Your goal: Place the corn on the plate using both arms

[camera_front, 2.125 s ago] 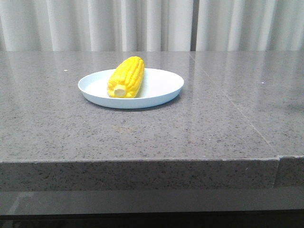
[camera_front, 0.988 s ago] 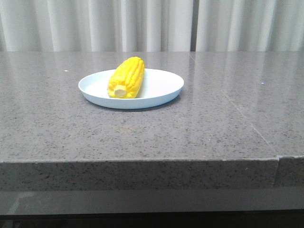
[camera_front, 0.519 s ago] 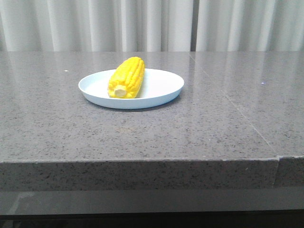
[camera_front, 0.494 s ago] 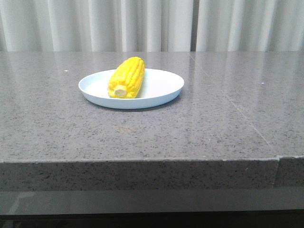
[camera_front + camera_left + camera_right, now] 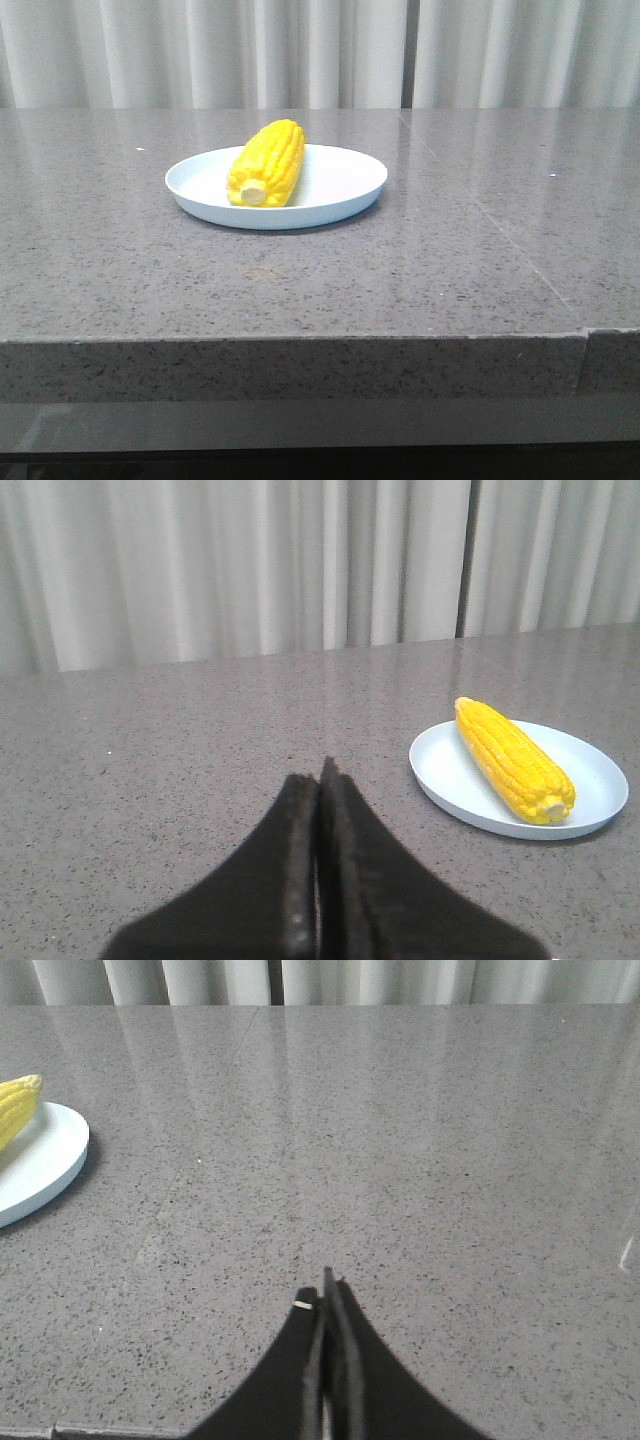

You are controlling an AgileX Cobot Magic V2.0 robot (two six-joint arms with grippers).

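Observation:
The yellow corn lies on the pale blue-white plate, its pale stub end toward the camera. The left wrist view shows the same corn on the plate, well away from my left gripper, which is shut with nothing between its fingers. In the right wrist view only the corn's tip and part of the plate show at the edge. My right gripper is shut and empty over bare table. Neither arm appears in the front view.
The grey speckled stone table has its front edge near the camera and a seam running through its right part. White curtains hang behind it.

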